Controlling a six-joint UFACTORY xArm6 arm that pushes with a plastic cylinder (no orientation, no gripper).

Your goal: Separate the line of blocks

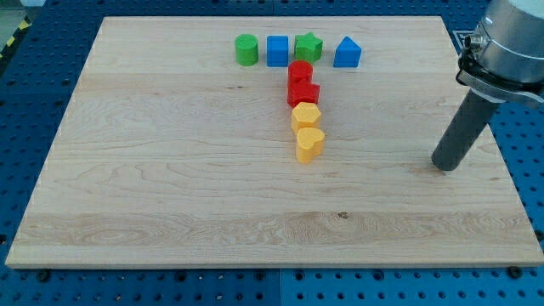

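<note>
A pale wooden board is being occupied by eight blocks. My tip, a bare dark rod pinching nothing, is being held at 3 o'clock, well apart from the yellow heart-shaped block. Across 12 o'clock a row is being formed by the green cylinder, blue cube, green star-shaped block and blue pointed block. Below it, a touching column is being formed by the red cylinder, red block, yellow hexagonal block and the heart.

Near the top edge of the counter, in a row from the view's left: green cylinder, blue cube, green star, blue peaked block. Just below the star, in a touching column running down the view: red cylinder, red block, yellow hexagon, yellow heart. Well apart at the view's right, slightly lower than the heart: my tip.
</note>
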